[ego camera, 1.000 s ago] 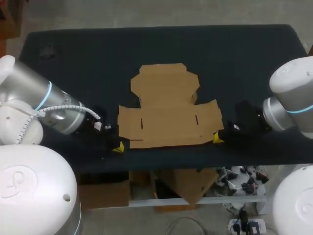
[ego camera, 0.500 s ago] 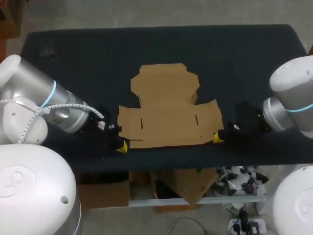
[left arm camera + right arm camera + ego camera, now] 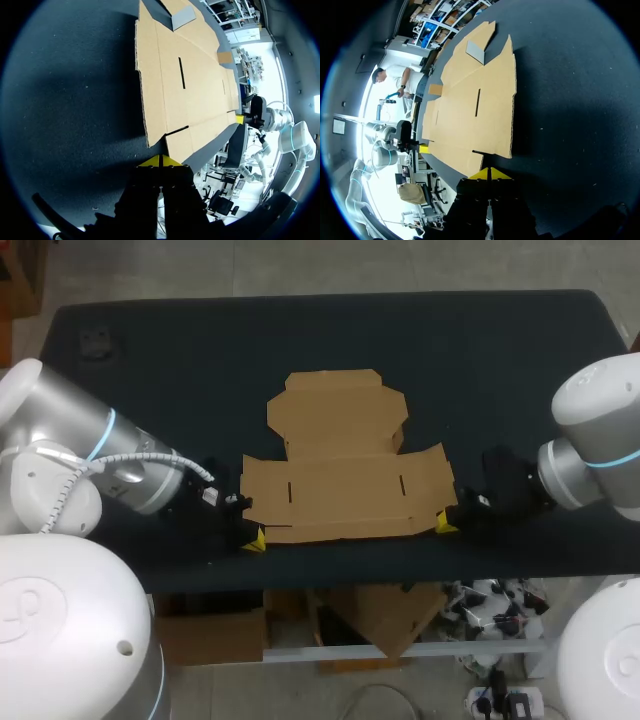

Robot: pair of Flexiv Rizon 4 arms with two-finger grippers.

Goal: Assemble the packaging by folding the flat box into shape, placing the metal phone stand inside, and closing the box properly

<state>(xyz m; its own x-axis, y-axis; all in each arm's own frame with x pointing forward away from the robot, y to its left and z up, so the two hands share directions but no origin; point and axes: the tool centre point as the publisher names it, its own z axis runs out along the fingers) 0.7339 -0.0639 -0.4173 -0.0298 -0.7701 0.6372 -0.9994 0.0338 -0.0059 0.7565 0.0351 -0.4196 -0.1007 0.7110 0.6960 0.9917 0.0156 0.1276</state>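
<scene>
Head view: the flat box (image 3: 345, 475) lies unfolded at the middle of the dark bench (image 3: 200, 360). All its panels are level, and its near edge is close to the bench's front edge. The left hand (image 3: 255, 538) sits low at the near left corner of the cardboard, and the right hand (image 3: 443, 524) sits low at the near right corner. Each wrist view shows its own yellow tips pressed together with nothing between them, pointing at the corner flap just ahead. Contact with the cardboard cannot be confirmed.

A grey patch (image 3: 182, 17) is noted on the far flap. A small dark item (image 3: 95, 337) rests at the far left corner of the bench, well apart from the box. Whether it is the metal phone stand cannot be told.

Assessment: folding has not begun. The step in hand appears to be raising the near panel from both corners.

Recommendations:
- Keep the tips flat to the bench and slip them under the cardboard edge rather than against it, since a push would slide the sheet away.
- Work both corners evenly so the panel bends along its scored crease, not across it.
- Lift slowly, because thin board buckles readily near the slots.
</scene>
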